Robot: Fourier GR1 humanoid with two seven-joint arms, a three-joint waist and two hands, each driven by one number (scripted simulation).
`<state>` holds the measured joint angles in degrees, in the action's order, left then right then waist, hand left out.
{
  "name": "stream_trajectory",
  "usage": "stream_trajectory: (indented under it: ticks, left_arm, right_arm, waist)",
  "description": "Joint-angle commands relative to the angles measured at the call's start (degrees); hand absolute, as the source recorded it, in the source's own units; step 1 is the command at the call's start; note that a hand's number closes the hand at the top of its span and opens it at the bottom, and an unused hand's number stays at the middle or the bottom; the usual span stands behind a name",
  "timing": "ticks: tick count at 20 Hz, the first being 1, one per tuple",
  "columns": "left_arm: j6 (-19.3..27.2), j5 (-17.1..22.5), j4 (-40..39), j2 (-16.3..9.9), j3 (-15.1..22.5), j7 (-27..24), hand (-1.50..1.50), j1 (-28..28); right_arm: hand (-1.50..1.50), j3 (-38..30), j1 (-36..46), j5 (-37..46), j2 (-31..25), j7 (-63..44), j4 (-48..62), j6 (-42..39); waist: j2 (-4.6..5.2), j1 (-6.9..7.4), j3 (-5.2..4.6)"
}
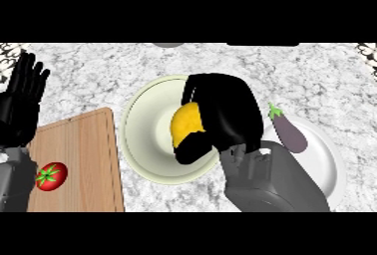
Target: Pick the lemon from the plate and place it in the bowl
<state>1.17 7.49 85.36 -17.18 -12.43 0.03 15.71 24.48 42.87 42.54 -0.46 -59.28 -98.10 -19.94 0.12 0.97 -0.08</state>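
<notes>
The carry step looks to be in hand: the right hand [225, 117] is curled round the lemon [186, 124], thumb below and fingers over the top, so that only a yellow patch of the fruit shows on the hand's nine o'clock side. Hand and lemon sit over the pale bowl [143, 124] in the middle of the counter [95, 69], over the bowl's three o'clock half; whether the fruit is held above the bowl or already rests on its floor cannot be told from this steep view. The white plate [327, 164] it is meant to come from lies at the bowl's four o'clock, partly under the grey forearm, and an eggplant [288, 132] lies on the plate's upper left edge, near the hand. My judgement is that the transfer is nearly done: what remains is to lower the lemon toward the bowl's centre, uncurl the fingers and lift clear without knocking the rim or brushing the eggplant. The left hand [21, 104] rests at the view's nine o'clock edge, fingers straight and up, holding nothing. A wooden cutting board [81, 154] lies at the bowl's eight o'clock, with a tomato [52, 176] on its left edge. No brand, label or writing can be read anywhere.
</notes>
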Motion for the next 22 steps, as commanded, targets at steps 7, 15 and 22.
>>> stream_trajectory:
  ticks: [7, 15, 22]
  left_arm:
    - [-1.2, 0.2, 1.4, 0.4, 0.3, -1.4, 0.00, -2.4]
    - [-1.9, 0.9, 1.5, -0.4, -0.3, 0.4, 0.00, -1.8]
    - [0.1, 0.6, -0.7, -1.0, -2.0, 1.4, 0.00, 1.4]
  right_arm:
    - [-1.50, 2.5, -4.7, -2.8, 0.4, -1.8, 15.6, 25.6]
    - [-1.50, 1.6, -4.5, -5.1, 0.4, 12.5, 20.1, 48.2]
    - [-1.50, -4.1, -12.7, 0.9, -2.8, 12.9, 9.9, 53.6]
  waist:
    - [0.11, 0.76, 0.08]
    - [0.13, 0.59, 0.12]
    - [-0.27, -1.84, 0.11]
